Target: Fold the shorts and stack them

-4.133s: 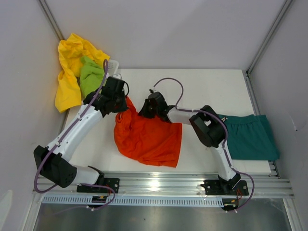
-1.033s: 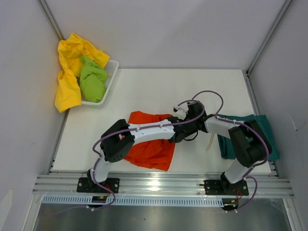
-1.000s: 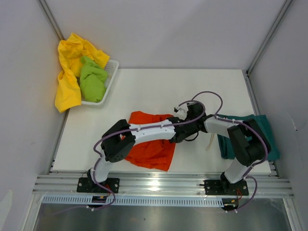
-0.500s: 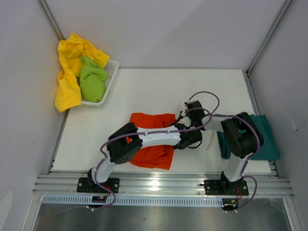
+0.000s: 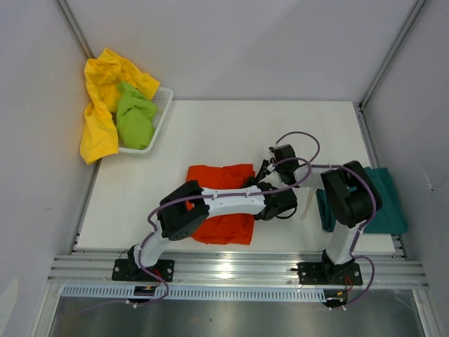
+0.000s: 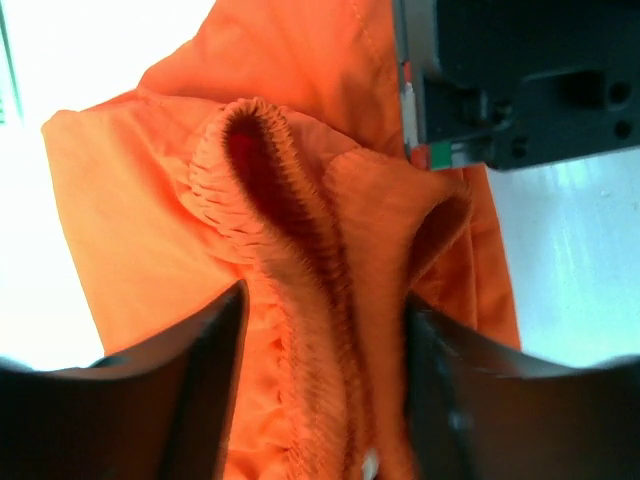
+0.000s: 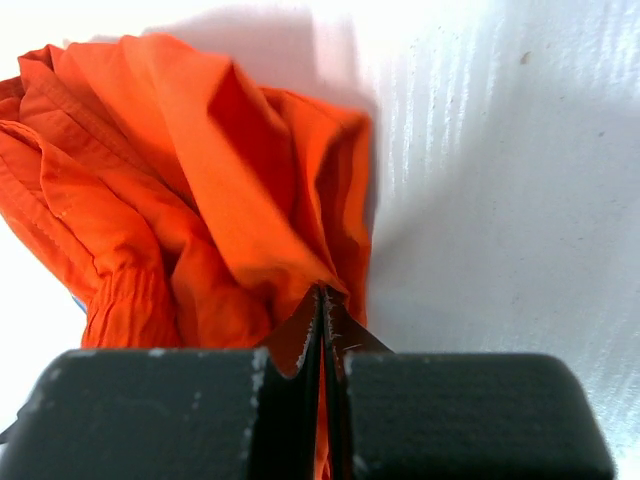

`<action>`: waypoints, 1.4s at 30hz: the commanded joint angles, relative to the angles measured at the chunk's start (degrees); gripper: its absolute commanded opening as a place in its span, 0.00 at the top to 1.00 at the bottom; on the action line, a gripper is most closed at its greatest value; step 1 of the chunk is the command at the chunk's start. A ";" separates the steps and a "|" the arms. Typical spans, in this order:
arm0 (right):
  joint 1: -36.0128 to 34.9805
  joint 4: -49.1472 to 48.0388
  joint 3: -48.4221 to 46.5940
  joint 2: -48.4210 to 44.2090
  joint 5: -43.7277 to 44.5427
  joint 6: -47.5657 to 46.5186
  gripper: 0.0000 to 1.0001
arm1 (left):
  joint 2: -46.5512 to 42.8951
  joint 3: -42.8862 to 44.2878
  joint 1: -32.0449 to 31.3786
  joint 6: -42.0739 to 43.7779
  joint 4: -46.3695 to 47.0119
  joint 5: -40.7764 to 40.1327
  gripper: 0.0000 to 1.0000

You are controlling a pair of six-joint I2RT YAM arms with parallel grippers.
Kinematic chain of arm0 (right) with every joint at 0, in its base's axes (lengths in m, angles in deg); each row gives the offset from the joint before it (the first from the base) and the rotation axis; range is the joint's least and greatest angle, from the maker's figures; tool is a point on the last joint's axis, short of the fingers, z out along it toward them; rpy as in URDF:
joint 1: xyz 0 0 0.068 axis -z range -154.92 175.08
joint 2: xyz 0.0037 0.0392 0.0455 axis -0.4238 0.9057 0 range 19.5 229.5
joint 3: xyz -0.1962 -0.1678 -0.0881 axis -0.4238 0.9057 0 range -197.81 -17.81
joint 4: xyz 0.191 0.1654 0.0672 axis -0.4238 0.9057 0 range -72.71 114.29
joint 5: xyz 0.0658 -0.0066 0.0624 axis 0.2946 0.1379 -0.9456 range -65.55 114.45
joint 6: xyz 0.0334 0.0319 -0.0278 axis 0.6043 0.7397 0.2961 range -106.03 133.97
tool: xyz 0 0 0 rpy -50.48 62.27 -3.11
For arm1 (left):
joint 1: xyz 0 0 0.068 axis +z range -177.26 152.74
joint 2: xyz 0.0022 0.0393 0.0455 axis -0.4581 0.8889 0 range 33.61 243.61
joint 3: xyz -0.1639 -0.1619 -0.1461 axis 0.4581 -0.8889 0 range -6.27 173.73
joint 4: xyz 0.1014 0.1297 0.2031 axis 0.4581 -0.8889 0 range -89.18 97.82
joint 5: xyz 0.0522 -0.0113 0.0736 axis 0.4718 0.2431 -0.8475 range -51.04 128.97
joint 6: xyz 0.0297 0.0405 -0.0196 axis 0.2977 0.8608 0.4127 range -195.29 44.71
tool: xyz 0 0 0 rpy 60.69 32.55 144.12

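Pinches a fold of the orange-red shorts [image 5: 214, 177] in the fully closed right gripper [image 7: 322, 295]; straddles their gathered waistband [image 6: 290, 230] loosely with the half-spread left gripper [image 6: 322, 300].

Table [image 5: 280, 126] far half free; left arm [image 5: 228, 199], right arm [image 5: 347, 193] crowd orange shorts [image 5: 217, 175]; basket [image 5: 160, 109] fills far-left corner.

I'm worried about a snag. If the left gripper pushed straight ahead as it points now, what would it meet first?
The orange shorts: their bunched waistband lies right between the parted fingers of the left gripper. The right gripper sits beyond, off to the side, though depth is unclear.
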 commanded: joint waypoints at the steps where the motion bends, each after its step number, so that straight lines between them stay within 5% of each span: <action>1: 0.87 2.48 0.19 -0.55 2.44 -2.48 1.00 | -0.73 1.90 -0.93 0.55 0.38 -1.65 0.27; 3: 1.40 2.48 0.64 -1.17 2.01 -2.74 1.00 | -2.92 1.38 -0.75 1.95 2.13 -0.24 0.01; 10: 3.77 5.55 -0.06 -4.07 1.65 -4.41 0.99 | -16.71 -3.89 0.21 6.70 10.56 5.56 0.01; 18: 5.62 8.10 -0.24 -9.25 2.35 -6.09 0.73 | -41.65 -20.13 5.92 11.63 25.95 26.02 0.01; 21: 5.97 7.67 0.90 -11.70 1.65 -6.00 0.49 | -46.42 -23.93 10.84 10.14 27.45 32.60 0.01; 22: 5.88 6.62 2.56 -12.67 0.95 -5.82 0.27 | -48.27 -26.81 13.63 9.61 27.54 33.77 0.01; 24: 5.88 3.73 4.93 -16.35 -0.10 -4.42 0.01 | -49.77 -29.11 16.72 8.82 28.07 36.58 0.01; 28: 5.71 -0.68 10.21 -20.67 -4.84 -1.43 0.01 | -52.15 -38.93 26.38 7.59 32.81 44.23 0.01; 35: 0.44 -3.50 14.61 -22.26 -5.21 1.38 0.00 | -48.47 -42.30 32.47 6.53 37.82 48.36 0.01; 39: -5.18 -0.53 16.02 -26.91 3.21 1.47 0.03 | -46.00 -42.75 34.49 5.83 41.78 51.71 0.03; 42: -10.10 6.30 14.19 -31.73 12.97 0.68 0.15 | -46.09 -42.31 35.37 6.09 43.10 52.67 0.03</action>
